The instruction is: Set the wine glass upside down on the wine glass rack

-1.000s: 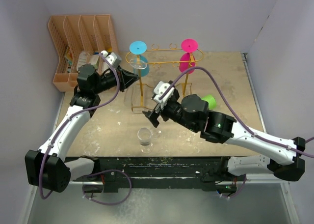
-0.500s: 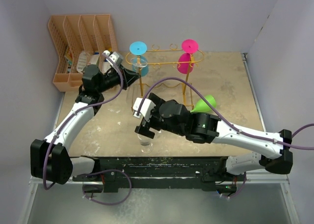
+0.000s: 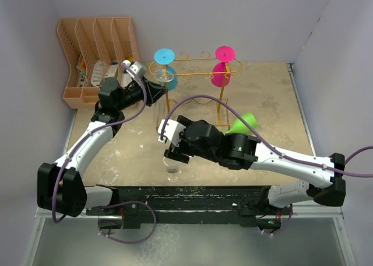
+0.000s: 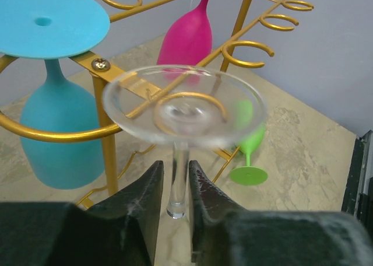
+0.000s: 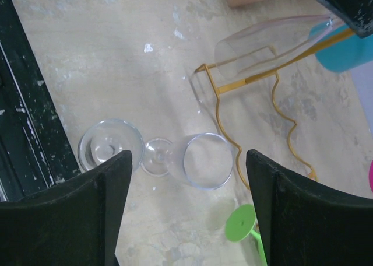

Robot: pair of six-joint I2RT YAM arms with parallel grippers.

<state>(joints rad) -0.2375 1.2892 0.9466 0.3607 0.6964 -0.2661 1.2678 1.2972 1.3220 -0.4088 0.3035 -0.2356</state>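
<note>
The golden wire rack (image 3: 192, 74) stands at the back, with a blue glass (image 3: 169, 82) and a pink glass (image 3: 221, 73) hanging upside down on it. My left gripper (image 3: 156, 92) is opening around the stem of a clear wine glass (image 4: 178, 178), foot-up (image 4: 183, 105) right beside the rack's rail (image 4: 102, 65) next to the blue glass (image 4: 58, 132). My right gripper (image 3: 172, 146) is open, hovering above a second clear wine glass (image 3: 173, 164) standing near the front edge; it shows between the fingers in the right wrist view (image 5: 208, 161).
A green wine glass (image 3: 245, 123) lies on the table right of the rack; it also shows in the left wrist view (image 4: 247, 161). A peach slotted organizer (image 3: 96, 44) stands at the back left. The rack's wavy base (image 5: 280, 111) lies just beyond the standing glass.
My right arm has lowered its open gripper toward the standing clear glass. My left gripper has begun to open around its glass, almost where it was.
</note>
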